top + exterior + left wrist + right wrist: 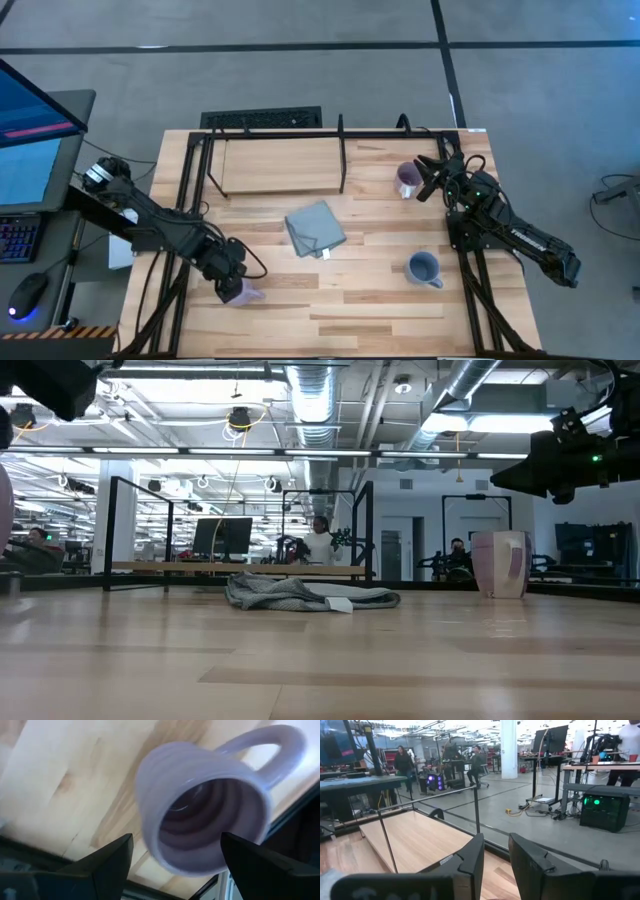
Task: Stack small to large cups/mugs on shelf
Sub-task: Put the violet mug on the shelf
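A: While the cloth (316,229) is lying mid-surface, the left gripper (232,287) is sitting well off from it toward the surface's (380,310) front left corner, light purple mug (205,810) lying tilted between its spread fingers (112,865). Can't tell whether they're actually gripping it.

B: Right side?

A: Right gripper (428,178) is hovering over the darker purple mug (407,180), which is standing upright beyond the cloth, off to its right. Jaws are sitting narrow, a thin gap showing, holding nothing.

B: Third mug?

A: Blue-grey mug (424,268) is standing upright to the right of the cloth, nearer the front edge, well apart from both grippers.

B: Shelf?

A: Shelf (275,165) is sitting just behind the cloth at the surface's back edge, board bare, black divider (342,152) standing at its right end. Darker purple mug is standing just right of that divider, off the board.
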Tool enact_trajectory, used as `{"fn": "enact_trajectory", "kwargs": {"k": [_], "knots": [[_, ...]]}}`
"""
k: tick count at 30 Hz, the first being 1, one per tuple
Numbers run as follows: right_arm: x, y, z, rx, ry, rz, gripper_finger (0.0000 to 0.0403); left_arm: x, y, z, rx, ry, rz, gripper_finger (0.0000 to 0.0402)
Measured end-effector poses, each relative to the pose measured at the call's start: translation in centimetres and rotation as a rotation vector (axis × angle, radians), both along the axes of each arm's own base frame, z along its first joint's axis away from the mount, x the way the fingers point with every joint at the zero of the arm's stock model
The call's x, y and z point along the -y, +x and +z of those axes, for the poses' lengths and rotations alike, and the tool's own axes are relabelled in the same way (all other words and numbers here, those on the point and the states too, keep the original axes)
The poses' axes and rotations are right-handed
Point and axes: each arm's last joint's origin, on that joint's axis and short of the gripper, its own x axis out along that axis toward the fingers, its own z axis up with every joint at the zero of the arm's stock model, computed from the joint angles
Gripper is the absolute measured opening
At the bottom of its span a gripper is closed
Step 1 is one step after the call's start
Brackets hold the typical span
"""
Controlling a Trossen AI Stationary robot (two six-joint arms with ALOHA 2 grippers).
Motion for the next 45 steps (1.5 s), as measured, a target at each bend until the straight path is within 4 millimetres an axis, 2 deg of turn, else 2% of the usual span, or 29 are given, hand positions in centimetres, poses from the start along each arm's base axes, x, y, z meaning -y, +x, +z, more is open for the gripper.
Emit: {"fn": "enact_trajectory", "kwargs": {"k": [4, 14, 27, 37, 45], "knots": [[0.0, 0.0, 0.0, 0.009, 0.011, 0.0, 0.0114, 0.1, 0.2, 0.1, 0.042, -0.009, -0.057, 0.0293], [0.0, 0.0, 0.0, 0.01, 0.012, 0.001, 0.0114, 0.0, 0.3, 0.0, 0.064, 0.047, 0.024, 0.0293], [0.0, 0.0, 0.0, 0.011, 0.012, 0.001, 0.0114, 0.0, 0.5, 0.1, 0.099, 0.046, -0.039, 0.0293], [0.0, 0.0, 0.0, 0.011, 0.013, 0.001, 0.0114, 0.1, 0.4, 0.0, 0.048, 0.026, 0.076, 0.0293], [0.0, 0.0, 0.0, 0.011, 0.013, 0.001, 0.0114, -0.2, -0.2, -1.0, -0.011, 0.061, 0.085, 0.0292]]}}
